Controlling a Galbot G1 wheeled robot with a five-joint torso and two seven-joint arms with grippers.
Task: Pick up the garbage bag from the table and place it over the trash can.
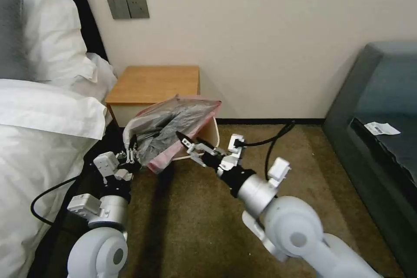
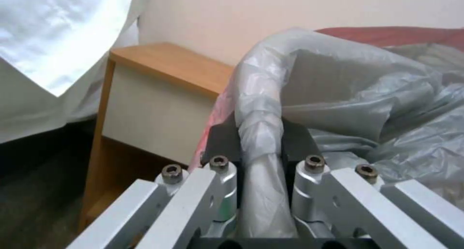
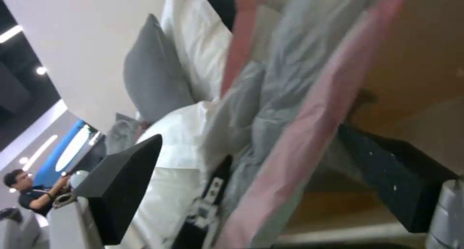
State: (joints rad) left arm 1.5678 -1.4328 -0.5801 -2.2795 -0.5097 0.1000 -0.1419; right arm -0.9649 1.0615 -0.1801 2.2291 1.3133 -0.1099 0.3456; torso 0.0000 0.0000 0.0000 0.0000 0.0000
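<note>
Standing on brown carpet (image 1: 195,226) beside the wooden nightstand (image 1: 154,83), left claw (image 1: 130,156) clamps the garbage bag (image 1: 173,126); right claw (image 1: 191,145) gapes apart.

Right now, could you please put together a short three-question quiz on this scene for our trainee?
1. True or false: the left claw is shut on a bunched fold of the garbage bag.
2. Where is the bag? A) flat on the table B) draped over the trash can on the carpet C) on the bed
3. Fill in: the right claw is ____, its fingers either side of the bag's pink band.

Key: 1 true; 2 B; 3 open
</note>
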